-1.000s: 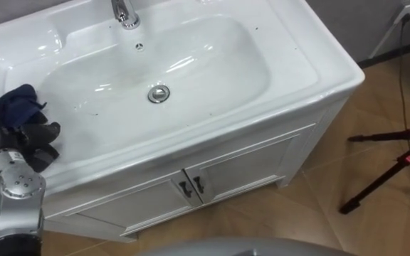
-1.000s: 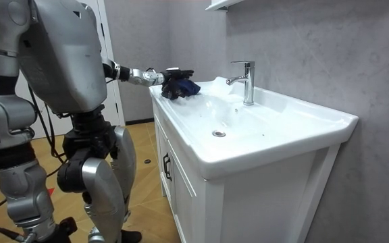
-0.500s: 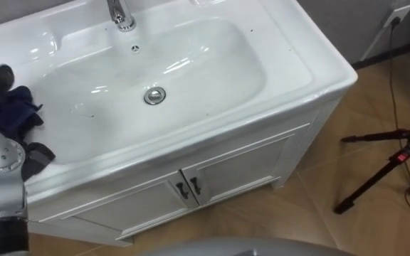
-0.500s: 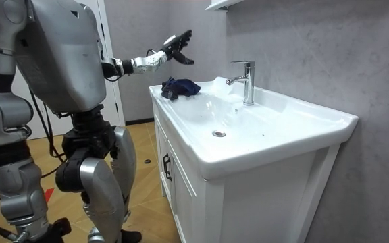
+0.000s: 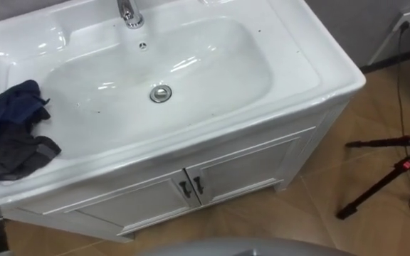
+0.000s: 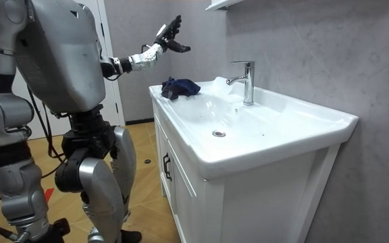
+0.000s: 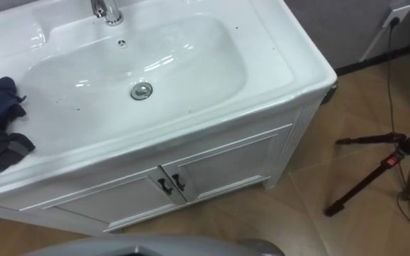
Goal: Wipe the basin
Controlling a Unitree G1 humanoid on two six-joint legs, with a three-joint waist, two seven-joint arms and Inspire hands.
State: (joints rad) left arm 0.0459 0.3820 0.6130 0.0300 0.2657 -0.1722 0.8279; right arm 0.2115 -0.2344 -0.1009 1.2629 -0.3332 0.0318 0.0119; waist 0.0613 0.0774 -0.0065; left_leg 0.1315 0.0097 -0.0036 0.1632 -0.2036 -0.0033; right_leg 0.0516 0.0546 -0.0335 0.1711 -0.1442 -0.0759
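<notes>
Nearest to me is the white cabinet [image 5: 255, 160] under the basin, its two doors closed and a pair of small dark handles [image 5: 191, 188] side by side where they meet. To my right, on the brown wooden floor [image 5: 297, 220], stands a black tripod [image 5: 383, 178], well apart from the cabinet. Above the doors comes the front rim of the white ceramic basin [image 5: 312, 78], which I stand facing. The crumpled dark blue and grey cloth [image 5: 13, 128] lies on the flat left end of the basin top, just beside the slope of the bowl, with nothing touching it. In the middle of the bowl is the round metal drain [image 5: 161, 93], and beyond it, at the back edge against the grey wall, the chrome faucet [image 5: 128, 13]. My left hand [image 6: 168, 34] is raised high in the air over that left end, well above the cloth, fingers spread wide and holding nothing.
</notes>
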